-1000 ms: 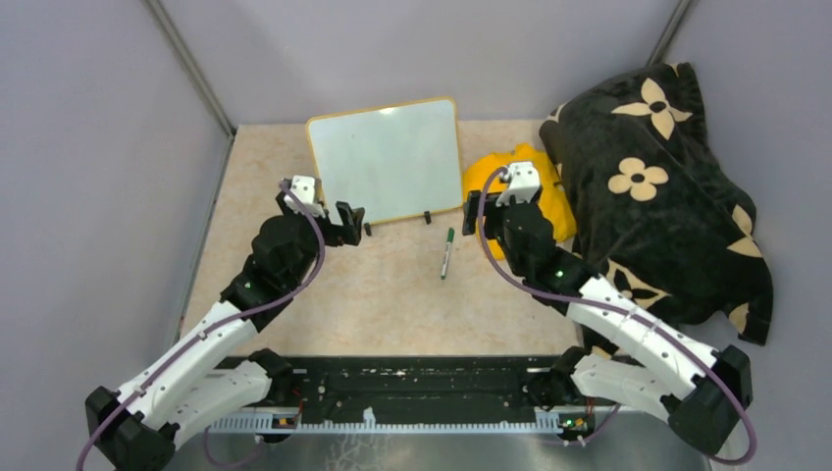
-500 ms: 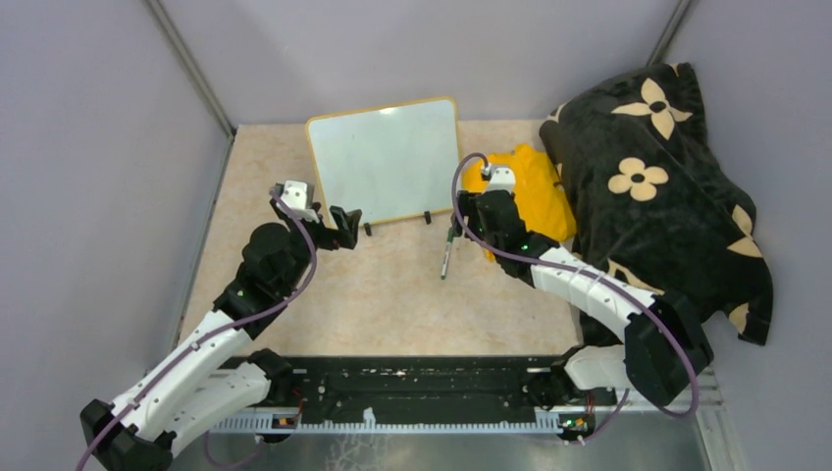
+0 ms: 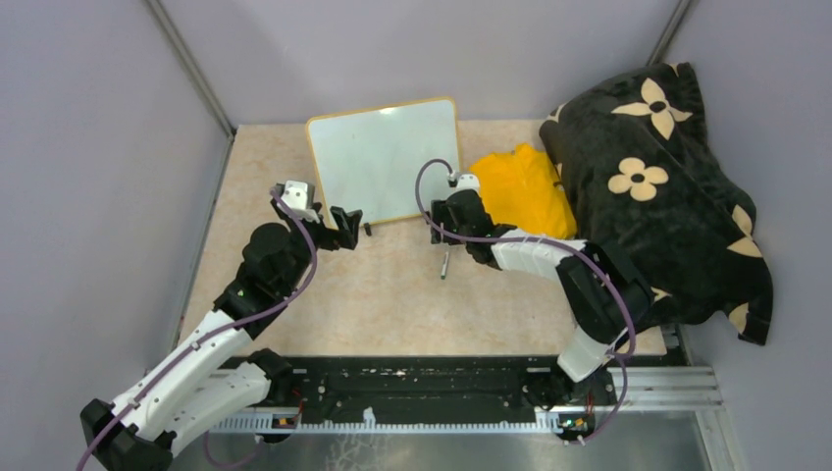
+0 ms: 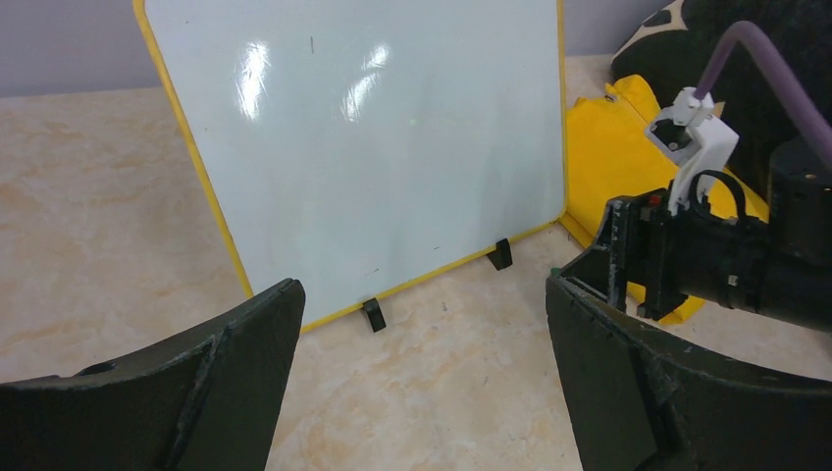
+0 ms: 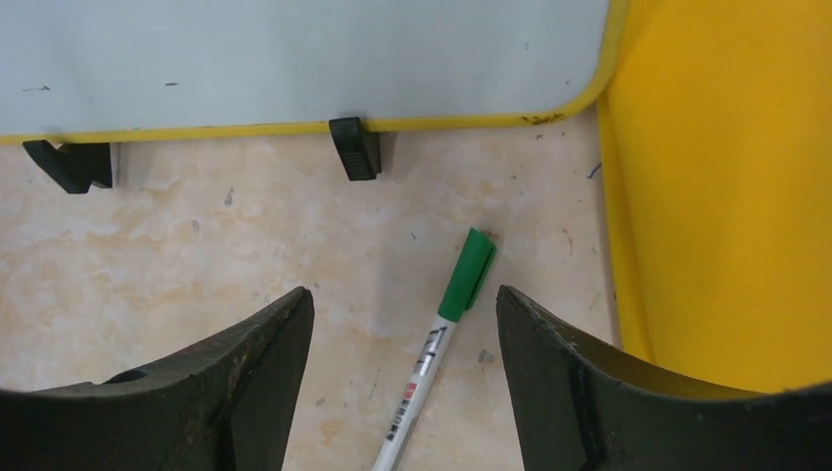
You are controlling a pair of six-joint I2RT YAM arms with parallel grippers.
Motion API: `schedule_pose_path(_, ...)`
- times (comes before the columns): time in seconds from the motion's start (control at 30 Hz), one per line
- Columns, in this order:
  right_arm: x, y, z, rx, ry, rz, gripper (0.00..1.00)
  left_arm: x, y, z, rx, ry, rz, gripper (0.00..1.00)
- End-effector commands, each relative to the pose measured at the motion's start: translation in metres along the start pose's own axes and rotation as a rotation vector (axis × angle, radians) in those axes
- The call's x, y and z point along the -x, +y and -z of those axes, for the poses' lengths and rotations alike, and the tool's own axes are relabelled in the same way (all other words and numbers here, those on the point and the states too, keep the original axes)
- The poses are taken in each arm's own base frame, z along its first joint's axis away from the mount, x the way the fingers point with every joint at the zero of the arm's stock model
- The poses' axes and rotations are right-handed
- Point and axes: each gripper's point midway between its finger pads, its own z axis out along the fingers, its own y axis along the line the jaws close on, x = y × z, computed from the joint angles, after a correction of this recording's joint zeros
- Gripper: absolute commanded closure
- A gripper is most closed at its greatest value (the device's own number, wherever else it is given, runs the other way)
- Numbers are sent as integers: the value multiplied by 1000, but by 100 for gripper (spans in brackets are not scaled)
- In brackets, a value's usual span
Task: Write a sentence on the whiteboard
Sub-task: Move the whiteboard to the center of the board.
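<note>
Your left pincer (image 4: 422, 289) is hovering released just in front of the whiteboard (image 3: 385, 162), which is standing tilted on the table (image 3: 324, 294). Your right pincer (image 5: 402, 294), jaws apart, is hanging over the green marker (image 5: 453, 304) lying before the whiteboard's right foot, beside the yellow cloth (image 3: 525, 186).

The right gripper (image 3: 436, 232) is swung leftward off the yellow cloth (image 3: 525, 191) and is now held over the green marker (image 5: 433, 353), before the whiteboard (image 3: 385, 162), its jaws narrowed yet apart.
</note>
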Motion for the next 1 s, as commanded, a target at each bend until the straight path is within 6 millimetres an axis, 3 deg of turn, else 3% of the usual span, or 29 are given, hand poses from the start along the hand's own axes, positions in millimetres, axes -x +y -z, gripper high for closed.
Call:
schedule_pose_path(0.0, 39, 24, -17, 43, -99, 11, 32, 6, -4, 1, -18, -24, 9, 1)
schedule_pose_path(0.3, 27, 27, -56, 16, -51, 62, 34, 7, -4, 1, -21, -28, 9, 1)
schedule_pose_path(0.97, 23, 26, -92, -21, -43, 108, 52, 3, -5, -1, -22, -20, 7, 1)
